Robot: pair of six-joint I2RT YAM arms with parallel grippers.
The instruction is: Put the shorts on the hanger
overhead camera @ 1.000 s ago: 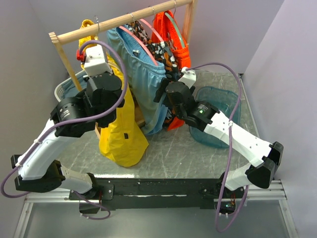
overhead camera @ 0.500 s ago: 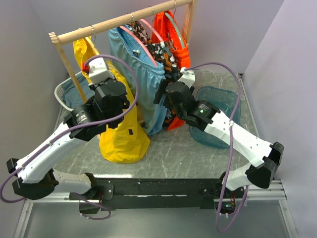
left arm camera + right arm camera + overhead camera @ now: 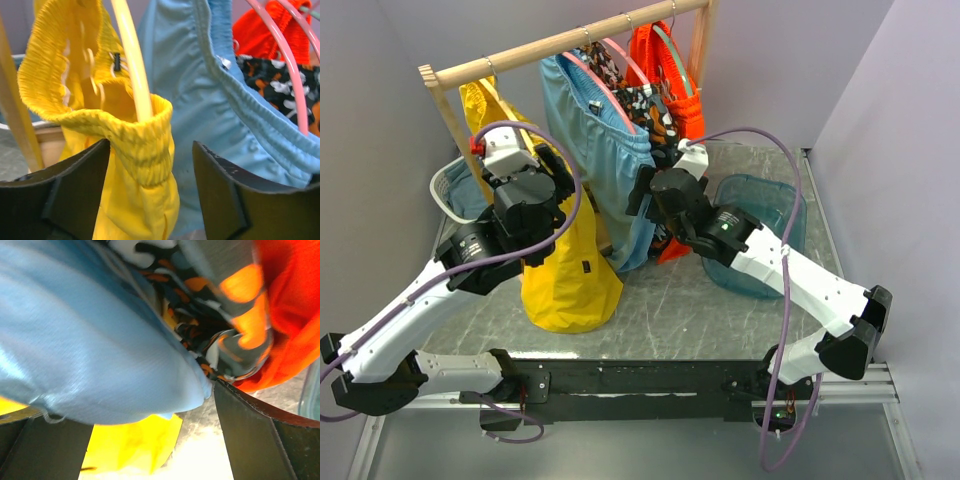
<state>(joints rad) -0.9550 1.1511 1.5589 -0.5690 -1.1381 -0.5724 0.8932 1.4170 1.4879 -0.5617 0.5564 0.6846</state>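
Hanger (image 3: 133,60) inside shorts (image 3: 131,145) waistband, visible from left wrist.

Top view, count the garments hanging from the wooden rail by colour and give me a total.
yellow shorts: 1
light blue shorts: 1
black, orange and white patterned garment: 1
orange shorts: 1
Total: 4

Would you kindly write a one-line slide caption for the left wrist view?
Open left gripper facing the yellow shorts, their elastic waistband threaded by the pale hanger, light blue shorts alongside.
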